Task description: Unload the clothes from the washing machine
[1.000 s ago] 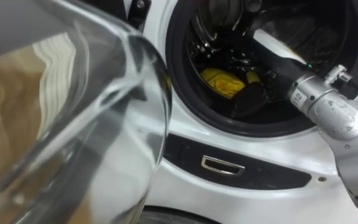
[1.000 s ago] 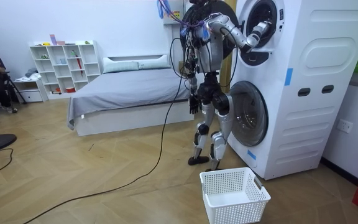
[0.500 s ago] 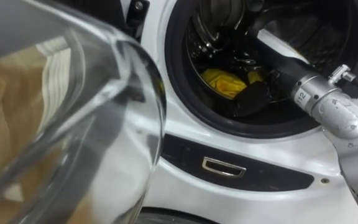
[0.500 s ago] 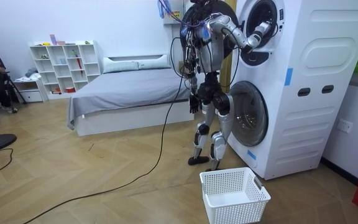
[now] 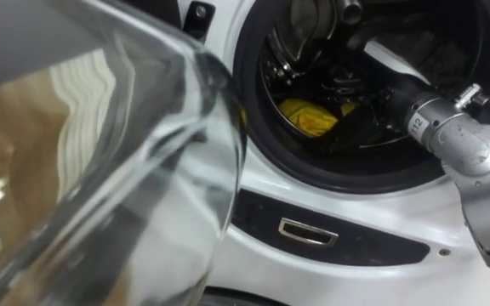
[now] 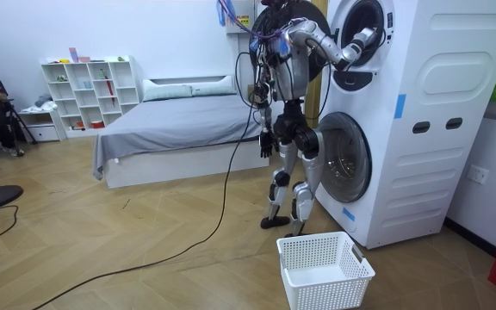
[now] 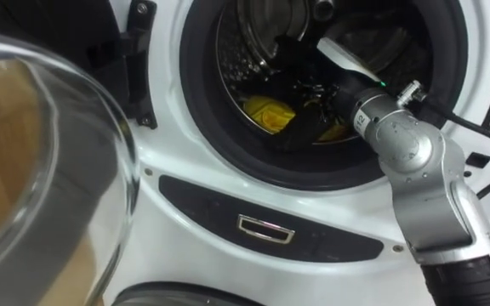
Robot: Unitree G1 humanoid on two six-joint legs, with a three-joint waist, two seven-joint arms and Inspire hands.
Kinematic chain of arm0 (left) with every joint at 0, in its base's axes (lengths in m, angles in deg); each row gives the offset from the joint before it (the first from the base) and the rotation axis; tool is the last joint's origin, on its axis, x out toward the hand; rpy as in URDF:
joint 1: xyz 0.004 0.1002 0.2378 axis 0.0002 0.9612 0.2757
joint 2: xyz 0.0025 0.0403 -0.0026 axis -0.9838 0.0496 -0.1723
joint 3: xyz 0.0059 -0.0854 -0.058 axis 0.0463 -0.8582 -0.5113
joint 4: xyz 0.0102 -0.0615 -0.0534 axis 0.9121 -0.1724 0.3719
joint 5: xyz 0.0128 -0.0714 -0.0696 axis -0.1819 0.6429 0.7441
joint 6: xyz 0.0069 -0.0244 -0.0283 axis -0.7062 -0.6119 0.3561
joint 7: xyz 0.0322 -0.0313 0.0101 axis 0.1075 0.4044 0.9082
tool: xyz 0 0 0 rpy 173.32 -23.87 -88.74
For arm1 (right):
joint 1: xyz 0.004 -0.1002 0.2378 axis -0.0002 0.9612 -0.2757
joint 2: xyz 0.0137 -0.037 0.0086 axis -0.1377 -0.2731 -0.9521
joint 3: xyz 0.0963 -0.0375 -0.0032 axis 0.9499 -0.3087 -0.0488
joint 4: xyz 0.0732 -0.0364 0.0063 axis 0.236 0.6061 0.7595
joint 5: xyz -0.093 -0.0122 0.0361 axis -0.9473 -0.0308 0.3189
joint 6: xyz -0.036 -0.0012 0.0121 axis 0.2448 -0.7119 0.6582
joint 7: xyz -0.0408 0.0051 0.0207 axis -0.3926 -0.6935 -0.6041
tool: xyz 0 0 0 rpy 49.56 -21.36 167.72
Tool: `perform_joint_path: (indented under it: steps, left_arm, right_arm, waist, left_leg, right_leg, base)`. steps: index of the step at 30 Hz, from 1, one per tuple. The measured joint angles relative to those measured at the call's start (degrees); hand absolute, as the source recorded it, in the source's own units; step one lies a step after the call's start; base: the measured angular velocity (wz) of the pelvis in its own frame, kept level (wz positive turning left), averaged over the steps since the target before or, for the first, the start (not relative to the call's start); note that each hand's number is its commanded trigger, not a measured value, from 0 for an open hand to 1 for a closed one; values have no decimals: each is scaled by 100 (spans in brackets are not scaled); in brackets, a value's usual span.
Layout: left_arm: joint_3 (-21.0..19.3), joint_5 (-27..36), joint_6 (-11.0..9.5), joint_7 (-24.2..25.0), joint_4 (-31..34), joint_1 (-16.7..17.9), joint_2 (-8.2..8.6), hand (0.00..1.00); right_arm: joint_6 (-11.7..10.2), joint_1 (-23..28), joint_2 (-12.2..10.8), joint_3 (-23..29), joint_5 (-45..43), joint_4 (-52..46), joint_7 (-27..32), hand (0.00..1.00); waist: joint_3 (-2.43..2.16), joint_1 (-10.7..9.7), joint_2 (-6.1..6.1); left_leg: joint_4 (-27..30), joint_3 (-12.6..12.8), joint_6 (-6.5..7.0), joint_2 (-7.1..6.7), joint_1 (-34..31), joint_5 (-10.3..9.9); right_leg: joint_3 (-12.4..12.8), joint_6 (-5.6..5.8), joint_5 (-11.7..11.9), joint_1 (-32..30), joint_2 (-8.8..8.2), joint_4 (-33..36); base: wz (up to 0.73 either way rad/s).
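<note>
The yellow cloth (image 5: pixel 307 117) lies bunched on the floor of the drum in the upper washing machine (image 6: pixel 394 103), low in the round opening and a little left of its middle.

At the far left of the eye views the open glass door (image 5: pixel 143 170) swings out towards the camera. Next comes the dark door seal (image 5: pixel 258 140), with the cloth just inside it.

Right of the cloth's main bulk is the right hand (image 7: pixel 306 119), dark against the dark drum, reaching in from the right on a grey forearm. It lies on or just above the cloth. A small patch of yellow shows on the hand's right side as well, so the cloth seems to run across the drum, left to right, passing under the hand. Most of it lies to the hand's left. Whether the hand is closed on the cloth or slack above it, I cannot tell.

The right hand is by far the nearer one. In the room view the left hand (image 6: pixel 268 142) hangs at the robot's hip, well apart from the opening, and a white laundry basket (image 6: pixel 325 271) stands on the floor beside its feet.
</note>
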Motion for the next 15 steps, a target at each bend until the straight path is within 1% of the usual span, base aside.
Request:
perform_joint_path:
  steps: [2, 8, 10, 12, 15]
  left_arm:
    - [-6, -5, 1, 8, 1, 1, -2, 0]
    - [-2, 7, 18, 8, 10, -27, -7, 0]
    - [-1, 8, 24, 1, 32, -59, -7, 0]
    - [3, 22, 58, 1, 34, -124, -4, 0]
    - [2, 51, 113, 7, 37, -171, -3, 0]
  right_arm:
    - [-1, -17, 0, 0, -1, -7, -37, 0]
    - [28, -77, 3, 0, 0, -24, -191, 0]
    - [65, -79, 3, 0, 0, -29, -194, 0]
    - [146, -116, 3, -1, -11, -19, -203, 0]
    - [231, -137, 3, 0, -131, -34, -263, 0]
  waist:
    - [4, -45, 6]
    - [12, -78, 17]
    - [14, -79, 22]
    - [29, -64, 42]
    - [33, -57, 42]
  left_leg:
    - [13, 3, 17, -12, -13, -10]
    - [13, 47, 58, -19, -6, -34]
    - [13, 40, 61, -19, -6, -33]
    - [11, 40, 66, -32, -7, -30]
    - [5, -20, 69, -55, -13, -31]
  right_leg:
    - [7, 20, 3, -8, -7, 0]
    - [67, 53, 15, -18, 1, -5]
    - [64, 56, 17, -15, -3, -3]
    - [60, 65, 13, -15, -8, 2]
    - [26, 95, -10, -18, -42, 8]
  base:
    - [2]
    - [-5]
    - [0]
    - [0]
    - [5]
